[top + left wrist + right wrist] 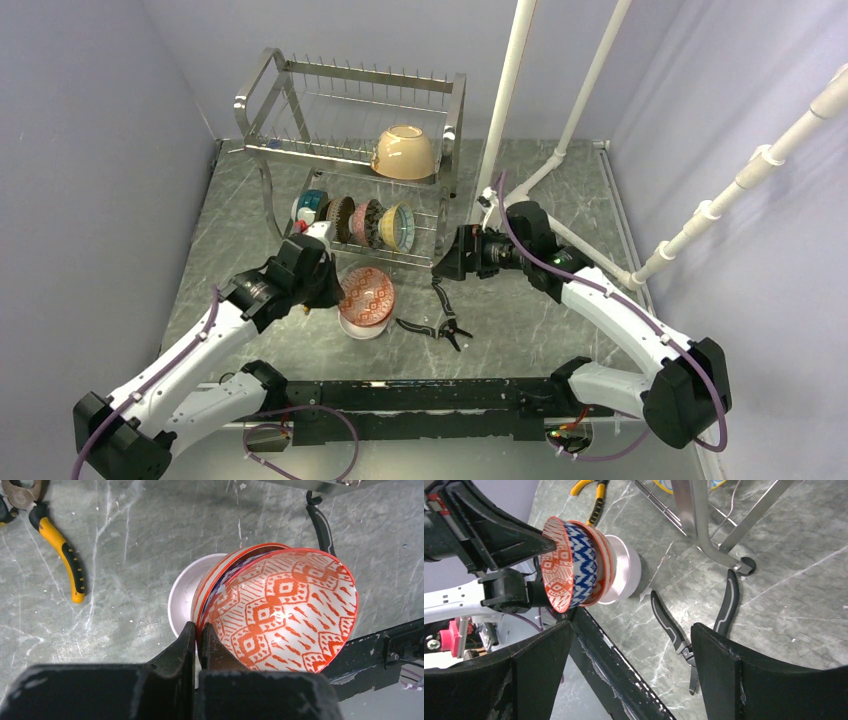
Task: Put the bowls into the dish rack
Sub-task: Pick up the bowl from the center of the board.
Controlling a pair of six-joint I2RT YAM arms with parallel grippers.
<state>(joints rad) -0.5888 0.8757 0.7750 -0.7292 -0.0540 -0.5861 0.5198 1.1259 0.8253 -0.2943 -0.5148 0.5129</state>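
Now pinching the red bowl [285, 610] by its rim

Nearest, above the grey table [500, 335]: left gripper [197, 630], fingers pressed tight on the rim of the red bowl, one inside and one outside. Bowl tipped up on its edge, red diamonds and dashes on the inside, blue and white zigzags round the outside. Tucked right behind it, a second bowl [603, 560] with a red edge. Behind that, a plain white bowl [181, 597]. All three snug together in one stack, in front of the dish rack [350, 110] and not in it. Resting on the table or lifted off it: cannot tell.

Just to the right of the stack, black pliers [440, 325], flat on the table with handles apart. Near the stack too, yellow pliers [62, 555], also flat on the table.

A little farther, right gripper [631, 627]: fingers spread wide apart, gripping nothing. Close beside the front right leg of the dish rack, pointed toward the stack.

Then the dish rack itself, tall and shiny, with two levels. On the low level, a row of bowls [355, 220] standing on edge between the prongs, side by side. At the right end of that row, a yellow bowl [398, 226] with a pale blue inside. On the top level, at the right end, a tan bowl [405, 152], tipped over with its foot up.

Farthest back, white pipes [510, 100] slanting up by the wall.
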